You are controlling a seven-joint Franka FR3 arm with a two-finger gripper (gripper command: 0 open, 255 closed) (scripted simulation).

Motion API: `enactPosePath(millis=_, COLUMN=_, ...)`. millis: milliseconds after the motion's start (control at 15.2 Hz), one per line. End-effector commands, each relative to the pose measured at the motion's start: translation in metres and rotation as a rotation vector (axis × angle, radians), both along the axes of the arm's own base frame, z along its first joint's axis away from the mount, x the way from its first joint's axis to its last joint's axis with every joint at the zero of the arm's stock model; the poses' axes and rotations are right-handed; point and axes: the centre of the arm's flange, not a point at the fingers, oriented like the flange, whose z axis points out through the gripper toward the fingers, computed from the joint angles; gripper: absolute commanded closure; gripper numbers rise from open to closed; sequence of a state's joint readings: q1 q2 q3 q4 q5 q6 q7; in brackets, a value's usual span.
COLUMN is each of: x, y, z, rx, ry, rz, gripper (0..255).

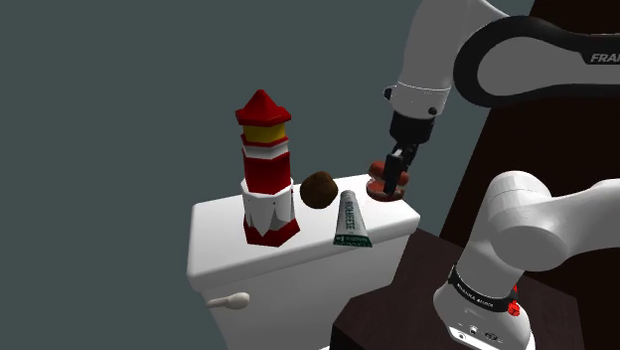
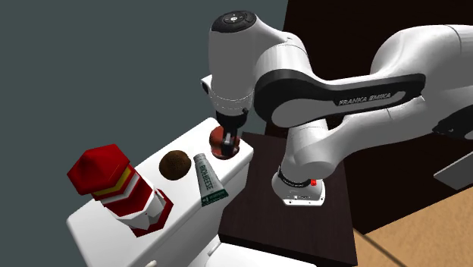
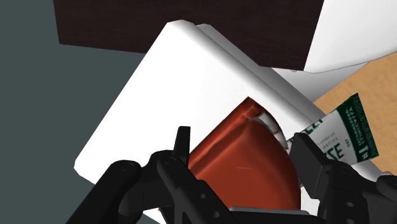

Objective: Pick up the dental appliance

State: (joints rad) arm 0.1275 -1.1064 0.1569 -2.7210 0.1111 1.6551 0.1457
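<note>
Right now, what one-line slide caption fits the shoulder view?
Black gripper at red dental appliance on a white toilet tank, beside a green-white tube, brown ball and red-white lighthouse.

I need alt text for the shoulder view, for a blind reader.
The black hand of a white arm sits at a red dental appliance on a white toilet tank's lid. Also on it: a brown ball, a green-and-white tube and a red-and-white toy lighthouse.

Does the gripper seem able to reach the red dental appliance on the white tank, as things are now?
Probably yes. The gripper is right down at the red dental appliance, near the edge of the white tank lid, and nothing stands between them. The tube lies to one side.
</note>
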Motion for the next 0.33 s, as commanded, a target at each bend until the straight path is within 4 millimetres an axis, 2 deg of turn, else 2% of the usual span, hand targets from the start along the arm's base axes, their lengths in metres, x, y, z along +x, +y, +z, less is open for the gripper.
enactPosePath(millis=0, x=-0.001, y=-0.001, z=0.010, rx=0.000, ry=0.000, rz=0.000, gripper=255)
enactPosePath(millis=132, x=-0.001, y=-0.001, z=0.021, rx=0.000, ry=0.000, rz=0.000, gripper=255)
enactPosePath(millis=264, x=-0.001, y=-0.001, z=0.022, rx=0.000, ry=0.000, rz=0.000, gripper=255)
